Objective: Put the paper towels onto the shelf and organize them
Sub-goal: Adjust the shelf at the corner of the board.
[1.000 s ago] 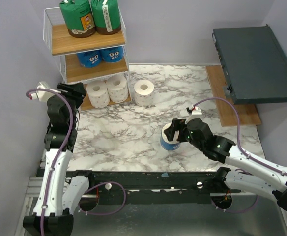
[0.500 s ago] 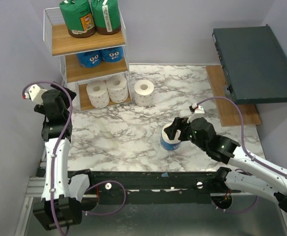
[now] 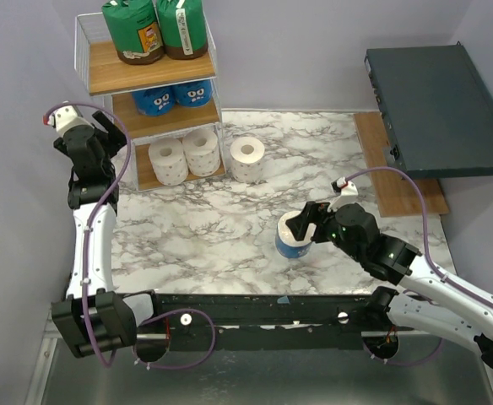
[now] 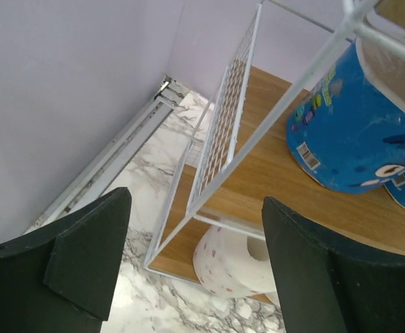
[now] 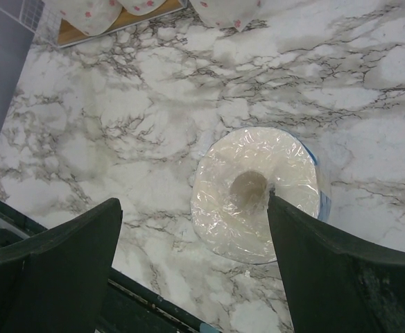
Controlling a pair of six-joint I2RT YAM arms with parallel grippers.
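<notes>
the shelf (image 3: 103,74) stands in the far left corner of the marble surface (image 3: 221,211), close to the left wall. its top board carries two green-wrapped rolls (image 3: 132,29). the middle board holds two blue-printed rolls (image 3: 155,99) towards its right end, with bare wood to their left. the bottom board holds two white rolls (image 3: 168,160) side by side, again with bare wood at the left end. a third white roll (image 3: 247,159) stands on the surface just right of the shelf's front right post.

the left fingers (image 3: 105,139) are raised beside the shelf's left front corner, spread wide and holding nothing. the left wrist view looks between them along the wire side panel onto the middle board. the gap between wall and shelf there is narrow.

a blue-wrapped roll (image 5: 258,194) stands upright on the surface near the front, well apart from the shelf. the right fingers (image 3: 308,221) are spread over it, one left of it with marble showing between, the other across its right half; whether they touch it i cannot tell. bare marble lies between this roll and the shelf. a dark grey flat box (image 3: 436,101) lies at the far right, partly over a wooden board (image 3: 398,190), well apart from the roll.
</notes>
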